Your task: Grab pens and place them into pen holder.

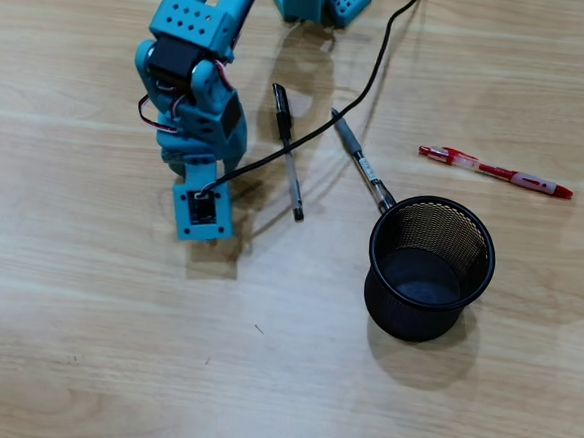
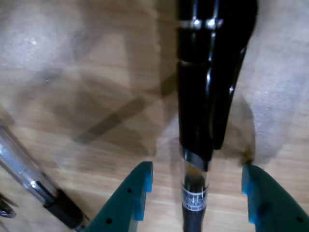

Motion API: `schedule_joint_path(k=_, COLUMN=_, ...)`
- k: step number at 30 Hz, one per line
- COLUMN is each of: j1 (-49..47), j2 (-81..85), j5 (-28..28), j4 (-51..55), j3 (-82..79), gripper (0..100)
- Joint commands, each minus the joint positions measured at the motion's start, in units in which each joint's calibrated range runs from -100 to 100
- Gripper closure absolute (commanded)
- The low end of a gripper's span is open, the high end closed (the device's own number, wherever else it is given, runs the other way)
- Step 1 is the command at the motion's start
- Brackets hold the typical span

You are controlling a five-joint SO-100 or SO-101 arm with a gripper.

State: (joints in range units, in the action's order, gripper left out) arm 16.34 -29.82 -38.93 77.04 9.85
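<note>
My teal two-finger gripper is spread wide astride the glossy black-capped clipped pen lying flat on the pale wooden table; if I close off-centre, I judge it could roll or pivot away. Farther off, the round black wire-mesh pen holder stands empty

The surface is pale wood grain. The arm is bright blue, its jaws teal in the wrist view. The pen holder is black mesh. 1 pen is red and translucent, 1 grey, 2 clear with black caps.
</note>
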Motion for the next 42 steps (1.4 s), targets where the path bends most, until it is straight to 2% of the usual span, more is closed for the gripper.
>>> schedule_joint_path(k=1, j1=1.6, j2=-0.9, j5=0.9, j4=-1.1, j3=1.8, gripper=78)
schedule_joint_path(k=10, j1=1.2, j2=-1.8, j5=0.9, j4=-1.4, j3=1.7, gripper=80)
schedule_joint_path(k=17, j1=1.0, j2=-1.5, j5=0.9, j4=-1.4, j3=1.6, gripper=98)
schedule_joint_path(k=24, j1=0.9, j2=-0.3, j5=0.9, j4=-0.5, j3=1.8, gripper=98)
schedule_joint_path(k=39, j1=-1.9, j2=37.4, j5=0.2, j4=0.5, j3=-7.0, gripper=98)
schedule_joint_path(k=42, j1=-4.4, j2=45.6, j5=-2.2, j4=0.1, j3=-9.9, gripper=98)
